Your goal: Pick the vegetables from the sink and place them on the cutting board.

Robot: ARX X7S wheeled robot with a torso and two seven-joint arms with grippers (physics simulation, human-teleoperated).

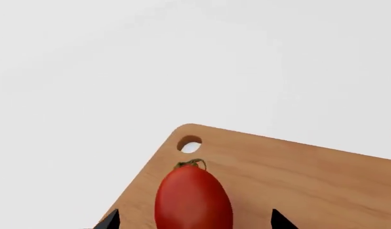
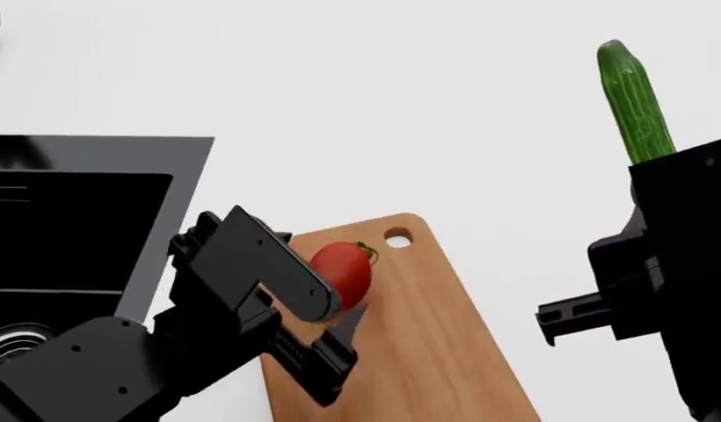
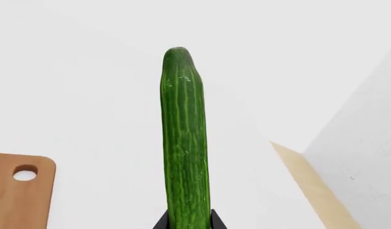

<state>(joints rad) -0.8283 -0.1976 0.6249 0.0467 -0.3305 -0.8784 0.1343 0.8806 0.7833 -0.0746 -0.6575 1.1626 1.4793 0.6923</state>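
While the left claw [image 1: 194, 220] sits spread with its two black fingertips [image 1: 110, 220] on either side of the tomato [image 1: 193, 196] and clear of it, the red fruit lies on the cutting board [image 1: 297, 181], its green stem toward the board's small round hole [image 1: 190, 144]. In the head view the left arm covers the board's near left part, and the black sink [image 2: 91, 220] lies to the left of the board on the white counter [image 2: 337, 105]. Off to the right, well apart from the board, the right claw [image 3: 188, 222] is clenched on the cucumber [image 3: 184, 138], holding it by its lower end, above the counter.
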